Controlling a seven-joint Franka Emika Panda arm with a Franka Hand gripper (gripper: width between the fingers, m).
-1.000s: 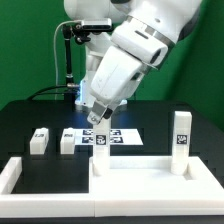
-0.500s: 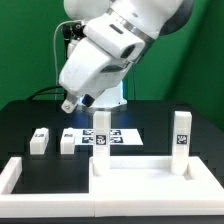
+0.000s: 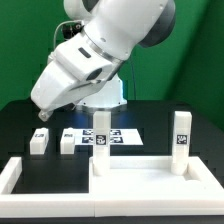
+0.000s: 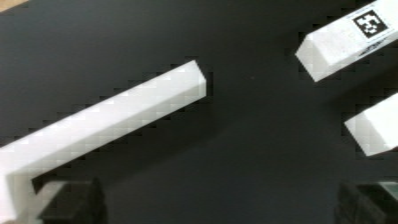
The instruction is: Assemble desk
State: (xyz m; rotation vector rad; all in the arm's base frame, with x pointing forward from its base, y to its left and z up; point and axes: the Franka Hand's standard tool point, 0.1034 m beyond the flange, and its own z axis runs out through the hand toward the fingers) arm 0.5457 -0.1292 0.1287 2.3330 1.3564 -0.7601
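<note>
The white desk top (image 3: 150,172) lies flat near the front, with two tagged legs standing upright on its back corners (image 3: 101,135) (image 3: 180,135). Two loose white legs lie on the black table at the exterior view's left (image 3: 39,140) (image 3: 68,141). My gripper (image 3: 43,114) hangs open well above the table, holding nothing. In the wrist view my gripper (image 4: 222,205) shows only bare black table between its dark fingertips (image 4: 71,203). A tagged leg (image 4: 347,42) and part of another leg (image 4: 374,125) lie beyond them.
The marker board (image 3: 122,138) lies flat behind the desk top. A long low white border frame (image 3: 15,178) (image 4: 116,110) runs along the front and the exterior view's left. A black stand (image 3: 67,55) rises at the back.
The arm has swung from above the desk top's upright leg toward the exterior view's left at about the same height. The jaws stayed open.
</note>
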